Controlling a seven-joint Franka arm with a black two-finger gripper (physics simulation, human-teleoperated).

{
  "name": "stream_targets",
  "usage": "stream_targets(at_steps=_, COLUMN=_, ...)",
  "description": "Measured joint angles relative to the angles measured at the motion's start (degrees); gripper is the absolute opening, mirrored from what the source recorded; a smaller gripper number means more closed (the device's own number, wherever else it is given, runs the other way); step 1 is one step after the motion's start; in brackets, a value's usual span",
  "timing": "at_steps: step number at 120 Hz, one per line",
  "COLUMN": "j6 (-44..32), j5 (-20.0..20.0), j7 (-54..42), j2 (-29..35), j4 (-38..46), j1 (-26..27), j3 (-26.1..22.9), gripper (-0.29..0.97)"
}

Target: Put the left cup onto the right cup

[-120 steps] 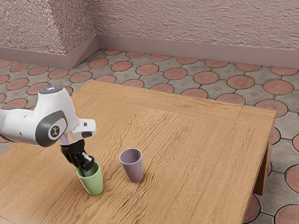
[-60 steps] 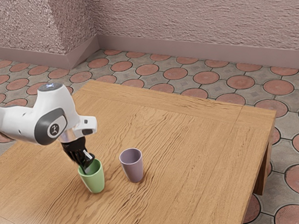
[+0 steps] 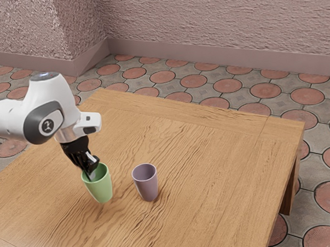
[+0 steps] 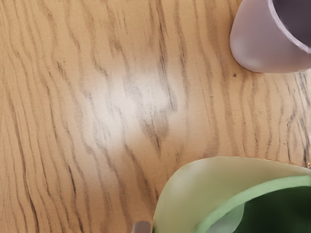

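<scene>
A green cup (image 3: 99, 185) hangs tilted just above the wooden table (image 3: 210, 154), toward the exterior view's left. My gripper (image 3: 91, 169) is shut on its rim, one finger inside the cup and one outside. A purple cup (image 3: 145, 181) stands upright on the table, a short way toward the exterior view's right of the green one. In the wrist view the green cup (image 4: 223, 194) sits large right under my hand, with the purple cup (image 4: 265, 36) a little beyond it over bare wood.
The tabletop runs on below the cups to the bottom of the exterior view. A wide stretch of tabletop (image 3: 222, 170) lies toward the exterior view's right. Tiled floor (image 3: 229, 82) and a rough wall surround the table.
My gripper has risen and drawn slightly toward the exterior view's left, lifting the green cup off the table and tilting it. The purple cup has stayed put.
</scene>
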State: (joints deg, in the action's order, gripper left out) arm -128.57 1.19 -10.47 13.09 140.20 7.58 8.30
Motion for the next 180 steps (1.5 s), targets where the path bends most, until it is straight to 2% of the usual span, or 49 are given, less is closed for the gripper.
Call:
stream_targets(at_steps=42, j6=7.87, j5=0.11, j7=-0.24, j2=1.56, j4=-5.97, j1=0.07, j3=-2.54, gripper=-0.10)
stream_targets(at_steps=78, j6=10.57, j5=0.95, j7=-0.57, j2=0.55, j4=-11.08, j1=0.43, j3=-4.19, gripper=-0.10)
stream_targets(at_steps=116, j6=10.25, j5=4.60, j7=-0.94, j2=-4.72, j4=-15.94, j1=0.43, j3=-4.95, gripper=-0.10)
stream_targets(at_steps=180, j6=5.53, j5=5.70, j7=-1.23, j2=-9.53, j4=-18.27, j1=0.42, j3=-6.29, gripper=-0.10)
